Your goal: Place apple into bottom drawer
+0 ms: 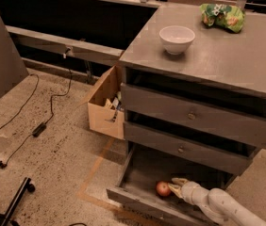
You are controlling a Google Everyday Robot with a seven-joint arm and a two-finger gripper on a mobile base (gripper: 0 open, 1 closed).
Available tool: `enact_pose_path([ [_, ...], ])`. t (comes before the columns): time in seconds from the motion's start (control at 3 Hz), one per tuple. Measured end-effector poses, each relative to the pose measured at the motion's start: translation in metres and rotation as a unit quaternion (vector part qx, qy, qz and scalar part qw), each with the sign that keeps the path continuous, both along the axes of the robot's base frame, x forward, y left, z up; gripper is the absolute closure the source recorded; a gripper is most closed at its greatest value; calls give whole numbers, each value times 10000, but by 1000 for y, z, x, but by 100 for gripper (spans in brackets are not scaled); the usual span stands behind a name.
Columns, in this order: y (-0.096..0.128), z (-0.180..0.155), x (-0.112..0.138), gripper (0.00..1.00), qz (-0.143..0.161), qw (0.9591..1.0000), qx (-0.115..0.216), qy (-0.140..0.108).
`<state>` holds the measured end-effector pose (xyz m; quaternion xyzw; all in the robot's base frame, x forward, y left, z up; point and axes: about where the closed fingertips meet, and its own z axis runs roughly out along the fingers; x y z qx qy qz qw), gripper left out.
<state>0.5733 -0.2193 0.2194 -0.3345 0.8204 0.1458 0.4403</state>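
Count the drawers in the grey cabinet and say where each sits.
3. The top drawer sits under the countertop, the middle drawer below it; the bottom drawer is pulled open near the floor, holding the apple, with the pincer beside it.
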Motion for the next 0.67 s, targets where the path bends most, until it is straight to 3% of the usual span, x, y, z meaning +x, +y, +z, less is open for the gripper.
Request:
enact_pose_path([
  [0.33, -30, 34, -20, 78, -245, 9997, 7, -82],
  [0.67, -63, 69, -44, 60, -871, 9951, 470, -26],
])
